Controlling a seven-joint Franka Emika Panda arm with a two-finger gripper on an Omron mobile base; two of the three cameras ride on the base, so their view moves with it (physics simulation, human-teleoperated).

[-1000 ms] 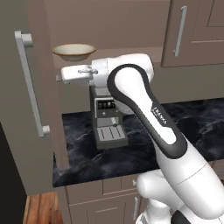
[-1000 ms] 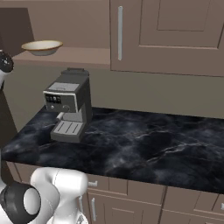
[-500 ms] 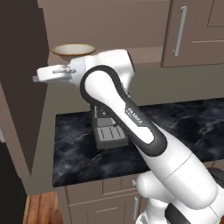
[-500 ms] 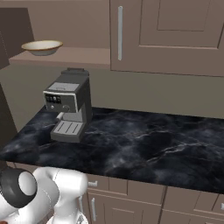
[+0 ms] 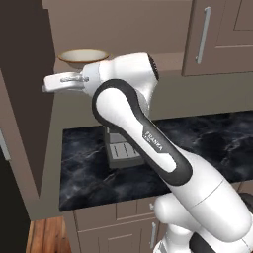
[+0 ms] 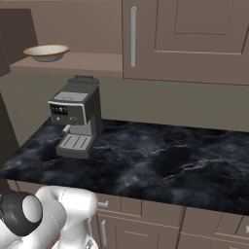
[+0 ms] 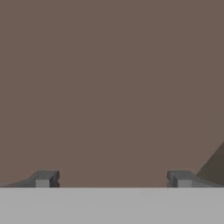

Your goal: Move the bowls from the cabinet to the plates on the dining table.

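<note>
A wide, shallow cream bowl (image 5: 83, 57) (image 6: 46, 51) with a tan rim sits on the open cabinet's brown shelf (image 6: 82, 63). The cabinet door (image 5: 24, 99) stands swung wide open at the left. My gripper (image 5: 49, 85) is level with the shelf edge, just below and left of the bowl, and points at the inner face of the door. In the hand view the gripper (image 7: 112, 180) is open, its fingertips (image 7: 43, 179) far apart with nothing between them and plain brown panel ahead. The plates and the dining table are out of view.
A grey espresso machine (image 6: 75, 124) stands on the black marble counter (image 6: 160, 160) under the shelf, behind my arm in the left base view. To the right is a closed cabinet door with a long silver handle (image 6: 133, 36). Drawer units run below the counter.
The cabinet door has swung from half open to wide open. My hand has moved left along with it, away from the shelf front. The bowl has stayed put.
</note>
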